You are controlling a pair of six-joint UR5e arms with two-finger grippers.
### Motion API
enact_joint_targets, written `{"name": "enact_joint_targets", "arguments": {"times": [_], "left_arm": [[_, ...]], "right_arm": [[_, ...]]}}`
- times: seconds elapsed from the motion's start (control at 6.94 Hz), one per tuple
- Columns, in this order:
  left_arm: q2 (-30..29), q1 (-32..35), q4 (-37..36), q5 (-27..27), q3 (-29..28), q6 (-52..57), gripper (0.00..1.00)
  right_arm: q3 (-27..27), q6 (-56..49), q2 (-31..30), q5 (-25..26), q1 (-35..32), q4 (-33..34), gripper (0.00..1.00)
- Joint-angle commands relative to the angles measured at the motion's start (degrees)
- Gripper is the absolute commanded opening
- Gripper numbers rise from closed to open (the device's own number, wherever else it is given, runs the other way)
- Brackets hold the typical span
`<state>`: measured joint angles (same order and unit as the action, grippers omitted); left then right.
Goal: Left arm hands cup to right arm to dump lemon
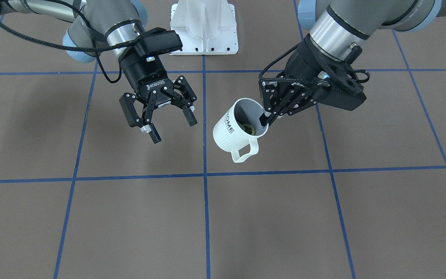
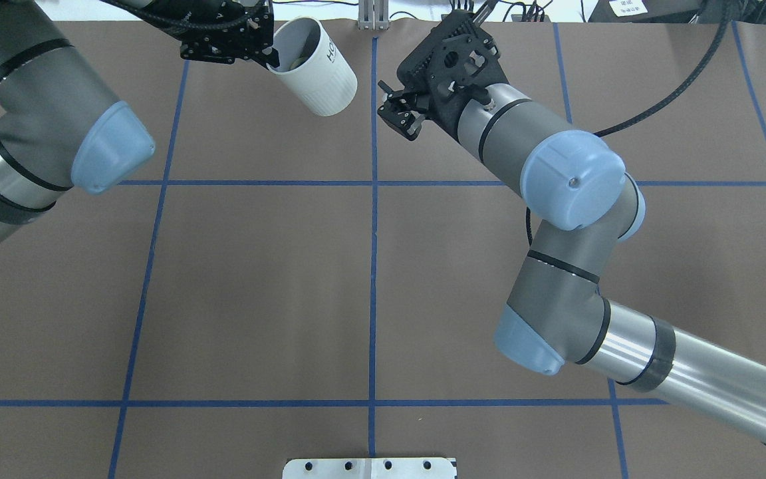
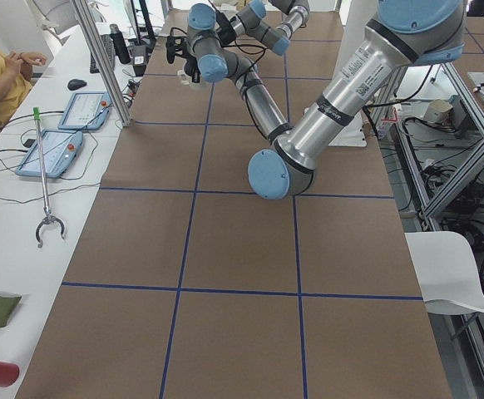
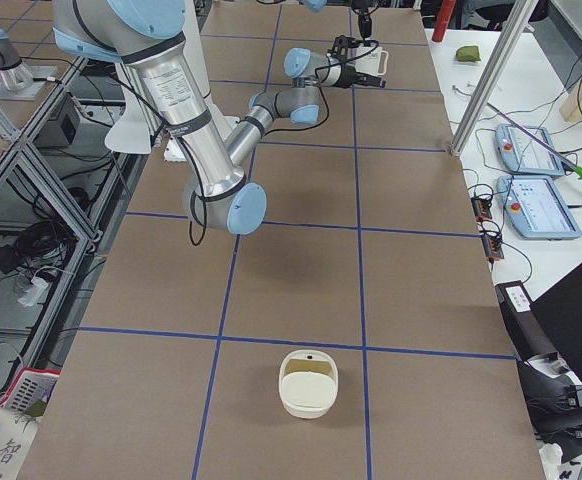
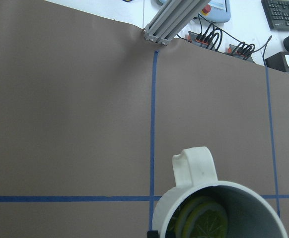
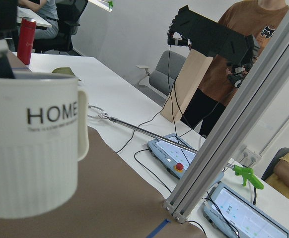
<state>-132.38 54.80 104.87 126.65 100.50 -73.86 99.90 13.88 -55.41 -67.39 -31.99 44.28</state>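
Cup (image 1: 235, 131): white mug, appears lifted off the table (image 1: 130, 217), tilted with its mouth up and towards the left arm.

Inside the cup: lemon (image 1: 248, 128), dull yellow-green, lying at the bottom. In the left wrist view it looks like a slice. The tilt looks mild enough that it does not slide out.

On the cup's rim: left pincer (image 1: 268, 117), clamped narrow on the wall, one finger inside and one outside. Probable reason: gripping only the rim leaves the ribbed body free for the other arm to take.

On the side of the cup away from the robot: handle (image 1: 246, 151), not gripped and clear of both pincers.

Writing on the cup: black "HOME" (image 1: 229, 120), read clean in the right wrist view. There is a finer line of print under it, too small to read.

Just beside the cup, on the body side opposite the left pincer: right pincer (image 1: 173, 129), spread wide, holding nothing, not touching. It fronts the cup body, so it reads as lined up to receive. Handover not yet made, dump not yet started. Its body is lettered "ROBOTIQ" (image 1: 157, 83) in white.

Beyond the cup, towards the robot: white base mount (image 1: 204, 27), no writing seen.

Well apart from the cup: cream tub (image 4: 309, 383) on the table, maybe the dump spot, but cannot tell.
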Motion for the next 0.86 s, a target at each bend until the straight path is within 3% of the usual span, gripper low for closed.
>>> {"name": "enact_joint_targets", "arguments": {"times": [0.0, 0.72], "left_arm": [[-0.9, -0.5, 0.0, 0.0, 0.0, -1.5, 0.0], [-1.0, -2.9, -0.1, 0.0, 1.0, -4.0, 0.0]], "right_arm": [[0.0, 0.0, -0.1, 4.1, 5.0, -5.0, 1.0], [0.0, -0.1, -0.4, 5.3, 6.5, -6.1, 1.0]]}}
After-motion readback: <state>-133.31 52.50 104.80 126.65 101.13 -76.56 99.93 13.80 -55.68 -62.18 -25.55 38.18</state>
